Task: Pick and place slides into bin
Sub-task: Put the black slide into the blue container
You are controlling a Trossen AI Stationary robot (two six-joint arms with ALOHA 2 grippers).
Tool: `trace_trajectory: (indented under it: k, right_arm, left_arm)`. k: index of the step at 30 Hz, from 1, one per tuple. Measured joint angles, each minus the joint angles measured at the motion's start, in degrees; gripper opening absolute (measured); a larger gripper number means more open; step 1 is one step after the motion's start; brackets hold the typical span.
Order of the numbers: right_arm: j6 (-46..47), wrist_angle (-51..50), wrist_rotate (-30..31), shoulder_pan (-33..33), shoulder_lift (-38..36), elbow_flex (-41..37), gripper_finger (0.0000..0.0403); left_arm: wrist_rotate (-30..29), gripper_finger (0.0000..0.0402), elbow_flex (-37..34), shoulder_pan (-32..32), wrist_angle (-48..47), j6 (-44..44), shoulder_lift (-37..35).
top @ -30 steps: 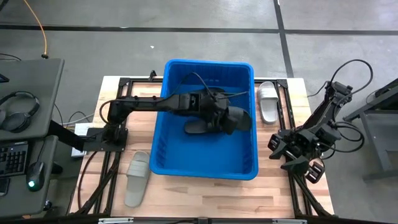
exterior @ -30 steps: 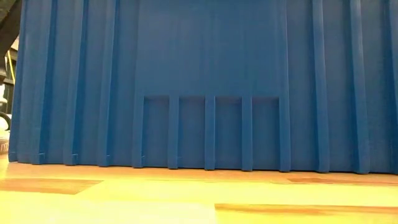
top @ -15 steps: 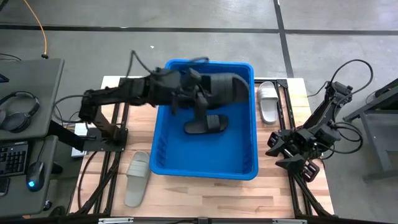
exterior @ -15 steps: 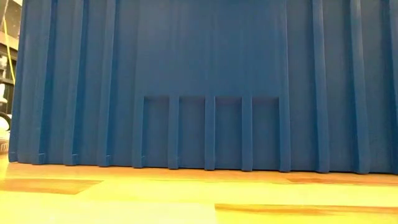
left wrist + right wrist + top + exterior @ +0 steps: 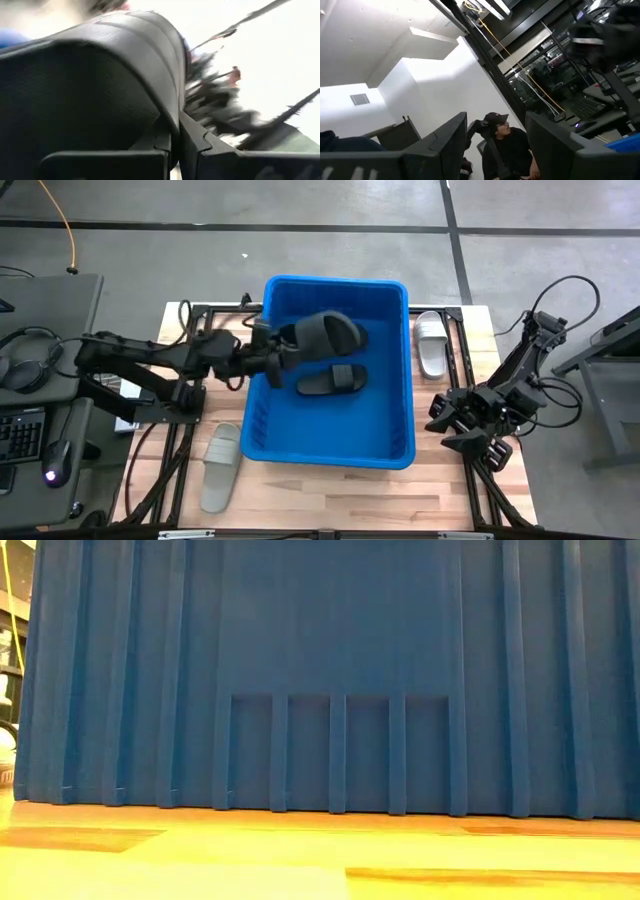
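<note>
As held, black slide (image 5: 328, 332) lies crosswise, bin (image 5: 300, 442)

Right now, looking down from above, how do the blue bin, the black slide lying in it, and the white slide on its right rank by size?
1. The blue bin, by far.
2. The black slide lying in it.
3. The white slide on its right; these two look close, so that order is unsure.

We observed two matte-black jointed metal arms, the left arm (image 5: 150, 360) and the right arm (image 5: 520, 375), each trailing looped black cables.
</note>
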Motion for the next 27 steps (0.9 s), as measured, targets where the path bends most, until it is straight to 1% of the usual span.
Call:
trace_trajectory:
  k: [2, 4, 6, 7, 8, 9, 10, 12, 15, 17, 18, 20, 23, 25, 27]
  right_arm:
    - [0.6, -0.5, 1.48, -0.37, 0.03, 0.0, 0.0193]
    - [0.89, -1.02, 2.69, -0.73, 0.02, 0.0, 0.0193]
    - [0.83, -1.46, 4.06, -0.94, 0.04, 0.0, 0.0193]
    - [0.83, -1.46, 4.11, -0.96, 0.04, 0.0, 0.0193]
    - [0.85, -1.46, 4.11, -0.93, 0.02, 0.0, 0.0193]
    - [0.81, -1.48, 4.07, -0.93, 0.02, 0.0, 0.0193]
    - [0.74, -1.57, 4.05, -0.91, 0.04, 0.0, 0.0193]
    - [0.73, -2.0, 4.07, -0.91, 0.04, 0.0, 0.0193]
    - [0.72, -3.01, 4.1, -0.94, 0.11, 0.0, 0.0193]
    - [1.14, -3.31, 4.42, -1.06, 0.05, 0.02, 0.0193]
    - [1.16, -3.64, 4.64, -1.06, 0.12, 0.02, 0.0193]
    - [1.63, -3.7, 4.46, -1.06, 0.26, 0.02, 0.0193]
    - [2.21, -4.06, 4.44, -1.04, 0.33, 0.02, 0.0193]
    - [2.16, -4.04, 4.44, -1.04, 0.35, 0.02, 0.0193]
    - [2.15, -4.05, 4.44, -1.04, 0.37, 0.02, 0.0193]
  left_arm:
    - [0.42, 0.0, -1.14, 0.88, -3.89, -4.22, 0.53]
    - [2.93, 0.0, -1.92, 2.07, -7.02, -7.06, 1.04]
    - [5.71, 0.0, -0.66, 3.49, -4.31, -11.25, 1.87]
    - [6.12, 0.0, -0.51, 3.83, -5.08, -13.74, 1.77]
    - [6.09, 0.0, -0.74, 4.02, -8.0, -16.46, 1.96]
    - [5.99, 0.0, -0.88, 4.4, -10.09, -18.98, 2.98]
    - [6.69, 0.0, -0.86, 4.89, -10.11, -20.6, 4.46]
    - [9.22, 0.0, -1.46, 6.08, -11.43, -21.74, 7.24]
    - [15.7, 0.0, -0.73, 8.18, -3.46, -24.03, 11.28]
    - [18.11, 0.0, -0.74, 9.57, -3.41, -28.36, 13.87]
    - [18.98, 0.0, -0.79, 9.86, -3.62, -30.12, 15.72]
    - [19.77, 0.0, -1.44, 10.91, -5.03, -30.78, 18.67]
    - [21.25, 0.0, -0.87, 11.91, -1.29, -31.03, 20.64]
    - [22.2, 0.0, -0.77, 12.81, -0.71, -31.86, 21.97]
    - [23.17, 0.0, -1.02, 13.58, -2.09, -32.18, 24.24]
